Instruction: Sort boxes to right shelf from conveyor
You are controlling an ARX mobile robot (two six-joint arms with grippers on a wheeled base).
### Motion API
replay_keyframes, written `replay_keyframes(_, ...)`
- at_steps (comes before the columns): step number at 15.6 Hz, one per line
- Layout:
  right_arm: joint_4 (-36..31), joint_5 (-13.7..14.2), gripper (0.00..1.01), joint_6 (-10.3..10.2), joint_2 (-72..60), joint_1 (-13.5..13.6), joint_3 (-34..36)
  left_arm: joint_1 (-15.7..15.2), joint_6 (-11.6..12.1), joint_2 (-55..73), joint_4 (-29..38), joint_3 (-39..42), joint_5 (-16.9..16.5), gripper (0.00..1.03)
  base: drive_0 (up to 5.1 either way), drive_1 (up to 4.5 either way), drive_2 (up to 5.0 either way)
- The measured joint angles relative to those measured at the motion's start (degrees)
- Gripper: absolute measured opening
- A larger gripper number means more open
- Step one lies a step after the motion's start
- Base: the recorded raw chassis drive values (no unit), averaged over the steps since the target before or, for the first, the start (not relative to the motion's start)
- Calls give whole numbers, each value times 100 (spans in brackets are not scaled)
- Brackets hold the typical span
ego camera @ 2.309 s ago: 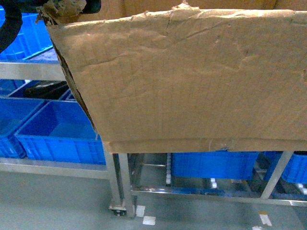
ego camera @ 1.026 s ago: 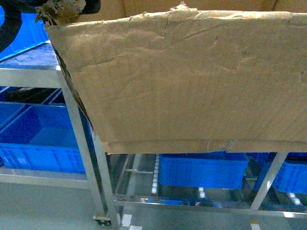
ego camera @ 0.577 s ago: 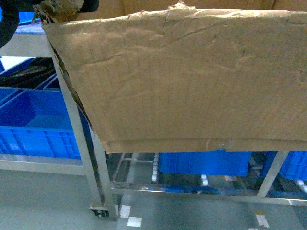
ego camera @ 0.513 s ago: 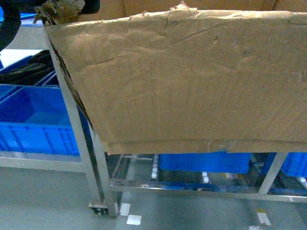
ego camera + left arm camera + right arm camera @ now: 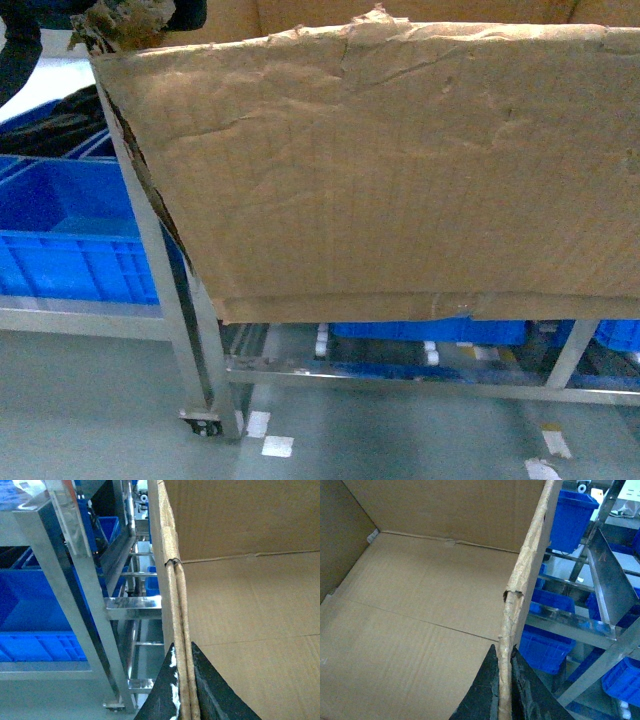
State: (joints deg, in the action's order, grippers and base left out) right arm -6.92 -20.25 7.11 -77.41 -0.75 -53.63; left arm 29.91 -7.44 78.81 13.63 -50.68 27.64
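Gripping box [image 5: 400, 170] walls: left hand [image 5: 183, 700], right hand [image 5: 504, 695].

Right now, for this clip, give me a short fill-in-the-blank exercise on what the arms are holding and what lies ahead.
1. Both tools pinch opposite walls of one cardboard box, whose inside is ____.
2. The left tool has one finger inside and one ____ the wall.
3. The crates on the steel shelf are coloured ____.
4. The right tool grips a wall whose rim is ____.

Missing words: empty; outside; blue; torn
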Motion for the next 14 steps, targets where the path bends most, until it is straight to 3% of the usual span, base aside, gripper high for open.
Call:
replay_keyframes(2,-9,0,2,0,0,0,0,0,0,4,20,0,2,2,0,0,0)
replay_keyframes(4,-20,0,2,0,0,0,0,0,0,-2,15,0,4,2,278,240,-489)
replay_keyframes(14,-22,2,2,0,24,0,0,4,-2,-7,20,0,2,2,7,417,-404)
